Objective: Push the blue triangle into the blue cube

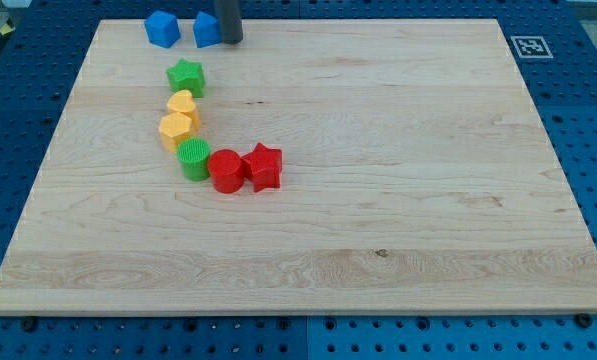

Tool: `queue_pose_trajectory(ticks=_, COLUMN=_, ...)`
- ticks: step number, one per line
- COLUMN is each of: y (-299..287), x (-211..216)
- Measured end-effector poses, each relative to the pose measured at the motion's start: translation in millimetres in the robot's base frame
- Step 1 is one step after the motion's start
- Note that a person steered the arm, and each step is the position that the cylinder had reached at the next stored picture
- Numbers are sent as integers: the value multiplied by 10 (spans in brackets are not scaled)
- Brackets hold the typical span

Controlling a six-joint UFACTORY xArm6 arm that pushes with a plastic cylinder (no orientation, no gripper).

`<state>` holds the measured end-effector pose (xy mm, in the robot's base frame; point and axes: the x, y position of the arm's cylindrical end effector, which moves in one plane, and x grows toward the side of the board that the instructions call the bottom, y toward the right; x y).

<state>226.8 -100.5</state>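
Observation:
Two blue blocks lie at the board's top left edge, a small gap between them. The left one [161, 28] looks squarish, like the blue cube. The right one [206, 30] has a peaked top and looks like the blue triangle, though its right side is hidden by the rod. My tip [230, 42] stands right against the right side of this right blue block. The rod rises out of the view's top.
A curved row of blocks runs down the board's left part: green star [186, 76], yellow heart [183, 104], yellow hexagon [175, 129], green cylinder [194, 158], red cylinder [225, 170], red star [264, 166]. The wooden board [398, 200] lies on a blue pegboard.

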Motion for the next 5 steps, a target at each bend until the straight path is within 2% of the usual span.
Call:
queue_pose_trajectory(ticks=2, y=-348, x=-10)
queue_pose_trajectory(ticks=5, y=-413, x=-10)
